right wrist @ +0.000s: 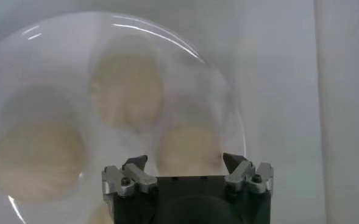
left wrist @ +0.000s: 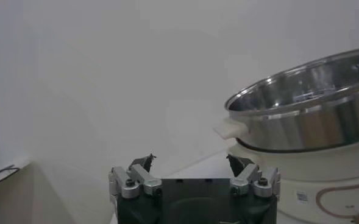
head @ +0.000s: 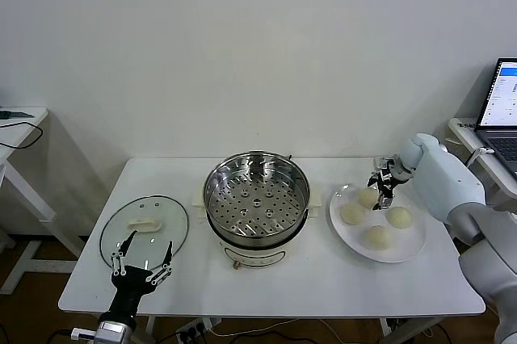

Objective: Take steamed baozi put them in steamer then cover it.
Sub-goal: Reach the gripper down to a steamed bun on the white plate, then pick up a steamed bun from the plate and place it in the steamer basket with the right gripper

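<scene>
Several cream-white baozi lie on a white plate [head: 412,247] at the right; the far one [head: 368,196] sits just under my right gripper [head: 381,188], which is open above it. In the right wrist view that baozi [right wrist: 188,146] lies between the spread fingertips of the right gripper [right wrist: 184,162], with others [right wrist: 127,88] [right wrist: 36,158] on the plate [right wrist: 225,91]. The steel steamer [head: 256,196] with its perforated tray stands at the table's middle, empty. The glass cover [head: 145,228] lies flat at the left. My left gripper [head: 143,258] is open at the front left, near the cover.
A laptop [head: 502,110] stands on a side table at the far right. A white side table [head: 16,130] with a cable is at the far left. The steamer [left wrist: 307,109] on its white base shows in the left wrist view beside the left gripper [left wrist: 191,163].
</scene>
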`<state>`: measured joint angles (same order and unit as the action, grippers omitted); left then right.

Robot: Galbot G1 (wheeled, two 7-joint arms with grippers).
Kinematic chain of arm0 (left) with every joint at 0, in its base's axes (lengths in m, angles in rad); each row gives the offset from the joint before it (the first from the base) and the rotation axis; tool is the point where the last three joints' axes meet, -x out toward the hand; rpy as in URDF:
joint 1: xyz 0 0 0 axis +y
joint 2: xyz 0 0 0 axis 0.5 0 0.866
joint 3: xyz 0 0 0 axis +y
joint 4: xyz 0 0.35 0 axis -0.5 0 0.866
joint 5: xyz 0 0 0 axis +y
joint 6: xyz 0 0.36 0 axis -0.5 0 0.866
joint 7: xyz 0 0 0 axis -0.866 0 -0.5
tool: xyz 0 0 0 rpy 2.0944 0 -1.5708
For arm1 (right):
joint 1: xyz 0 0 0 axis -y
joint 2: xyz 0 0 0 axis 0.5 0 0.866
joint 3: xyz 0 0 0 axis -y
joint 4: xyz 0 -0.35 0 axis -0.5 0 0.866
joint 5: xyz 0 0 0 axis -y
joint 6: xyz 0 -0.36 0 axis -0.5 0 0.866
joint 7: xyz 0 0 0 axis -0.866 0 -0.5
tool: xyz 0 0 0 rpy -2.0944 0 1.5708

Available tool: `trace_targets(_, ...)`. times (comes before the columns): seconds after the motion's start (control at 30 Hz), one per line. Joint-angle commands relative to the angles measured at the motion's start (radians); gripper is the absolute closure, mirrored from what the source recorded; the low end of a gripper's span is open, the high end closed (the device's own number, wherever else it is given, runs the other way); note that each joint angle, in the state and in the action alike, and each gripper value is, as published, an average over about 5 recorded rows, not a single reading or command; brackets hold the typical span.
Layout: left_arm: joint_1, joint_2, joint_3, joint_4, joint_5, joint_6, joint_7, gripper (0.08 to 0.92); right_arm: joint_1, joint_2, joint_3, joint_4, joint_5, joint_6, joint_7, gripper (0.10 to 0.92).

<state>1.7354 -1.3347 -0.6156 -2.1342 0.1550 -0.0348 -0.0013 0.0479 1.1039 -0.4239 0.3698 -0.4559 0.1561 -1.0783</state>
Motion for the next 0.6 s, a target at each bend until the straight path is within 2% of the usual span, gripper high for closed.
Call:
trace_targets(0.03, 0.001, 0.0, -0.001, -0.002, -0.001, 0.001, -0.001, 0.177, 0.007, 0.019, -0.002, -0.03, -0.023, 0.006, 0.017, 0.248)
trace_targets(0.3, 0.002, -0.001, -0.005, -0.01, -0.002, 0.003, -0.003, 0.177, 0.018, -0.024, -0.061, 0.068, 0.048, 0.01, -0.018, 0.337)
trace_targets(0.47, 0.003, -0.002, -0.006, -0.02, -0.002, 0.004, -0.004, 0.177, 0.068, -0.105, -0.146, 0.243, 0.139, 0.055, -0.053, 0.356)
trace_targets(0.6, 0.004, -0.002, -0.007, -0.028, -0.003, 0.005, -0.004, 0.177, 0.181, -0.171, -0.249, 0.412, 0.2, 0.177, -0.085, 0.361)
